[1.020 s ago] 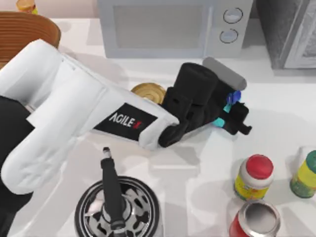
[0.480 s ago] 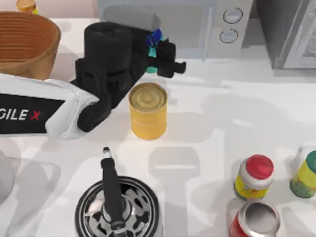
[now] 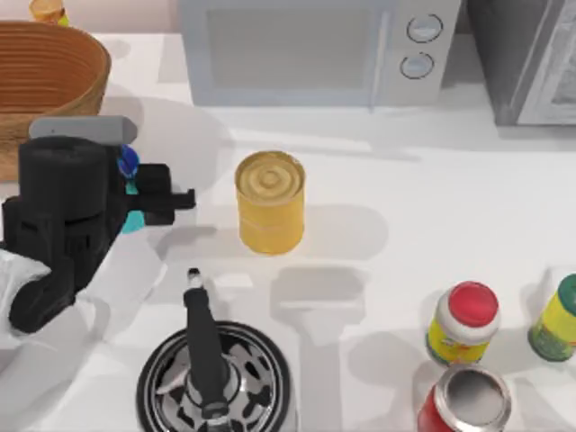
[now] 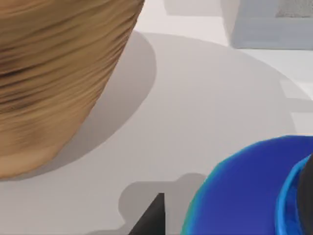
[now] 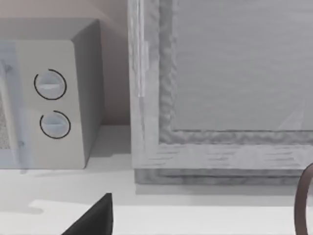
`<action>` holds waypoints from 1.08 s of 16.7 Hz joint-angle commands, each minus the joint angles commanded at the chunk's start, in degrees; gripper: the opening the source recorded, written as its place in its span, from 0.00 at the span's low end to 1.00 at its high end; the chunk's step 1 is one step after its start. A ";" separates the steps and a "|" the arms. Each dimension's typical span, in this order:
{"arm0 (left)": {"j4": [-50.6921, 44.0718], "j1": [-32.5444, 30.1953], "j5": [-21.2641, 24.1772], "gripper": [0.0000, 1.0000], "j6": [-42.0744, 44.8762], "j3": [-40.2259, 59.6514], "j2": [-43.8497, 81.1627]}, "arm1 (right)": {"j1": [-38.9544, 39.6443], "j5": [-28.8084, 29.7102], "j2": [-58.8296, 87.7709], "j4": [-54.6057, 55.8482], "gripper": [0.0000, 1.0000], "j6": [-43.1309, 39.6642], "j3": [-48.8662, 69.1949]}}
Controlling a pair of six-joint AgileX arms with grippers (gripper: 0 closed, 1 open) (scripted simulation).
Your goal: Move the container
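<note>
The container [image 3: 132,220], a teal-cyan bottle with a blue shoulder, is held at the table's left, between the wicker basket [image 3: 45,72] and the yellow can [image 3: 270,202]. My left gripper [image 3: 144,192] is shut on it, and its black body hides most of the bottle. In the left wrist view the container's blue shoulder [image 4: 244,196] is close up, with the basket's wall [image 4: 54,73] just beyond. I cannot tell whether the bottle touches the table. My right arm is parked, its wrist camera facing the microwave [image 5: 49,98].
A microwave [image 3: 306,49] stands at the back, a grey cabinet [image 3: 531,54] at the back right. A round black-and-white stand with a black handle [image 3: 214,378] sits at the front. A red-lidded yellow jar [image 3: 463,322], a red can [image 3: 463,400] and a green-capped bottle [image 3: 556,317] crowd the front right.
My left gripper has carried the container from the right of the yellow can, round its far side, to the left of the can beside the basket.
</note>
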 joint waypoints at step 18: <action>11.44 2.07 1.62 0.00 0.74 4.21 17.18 | 0.00 0.00 0.00 0.00 1.00 0.00 0.00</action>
